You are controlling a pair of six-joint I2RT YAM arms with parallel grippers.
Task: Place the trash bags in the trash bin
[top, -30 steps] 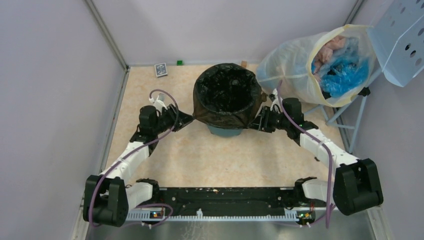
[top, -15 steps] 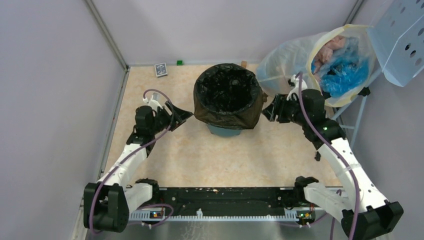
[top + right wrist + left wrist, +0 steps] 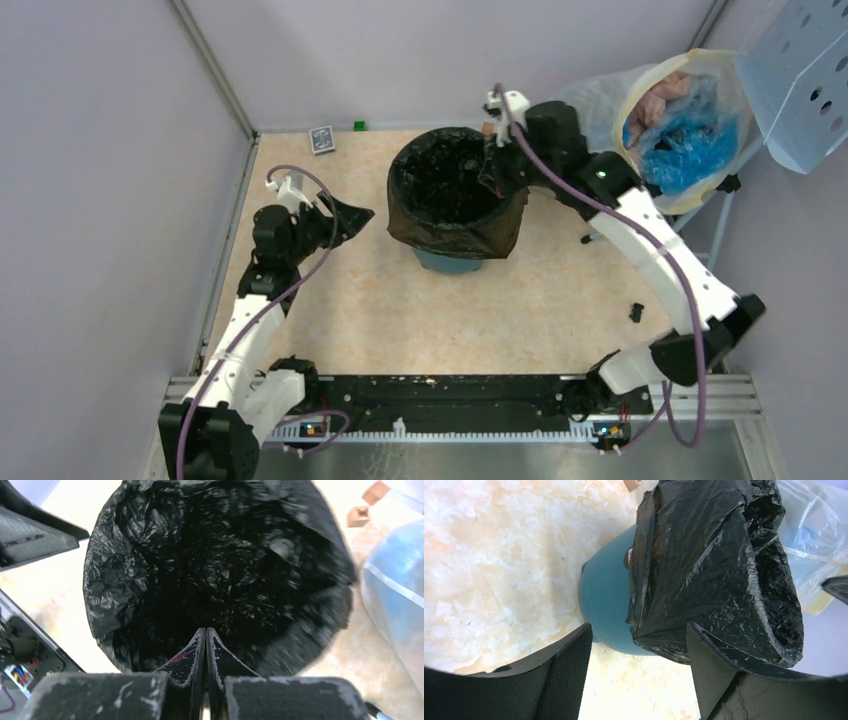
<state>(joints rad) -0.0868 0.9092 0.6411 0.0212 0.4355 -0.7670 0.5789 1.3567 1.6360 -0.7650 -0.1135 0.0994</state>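
The black trash bag [image 3: 455,190] lines the teal trash bin [image 3: 450,262], its top folded over the rim, so the job looks almost done; the left gripper [image 3: 348,216] waits open beside it, and the right gripper [image 3: 205,630] hangs above, pinched shut and empty.

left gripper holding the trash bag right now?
No: in the left wrist view the left gripper is open, nothing pinched, and the black trash bag over the teal bin sits beyond its fingertips.

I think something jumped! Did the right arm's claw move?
Yes. The right gripper went from the bin's near right side to above its opening, toward the back wall.
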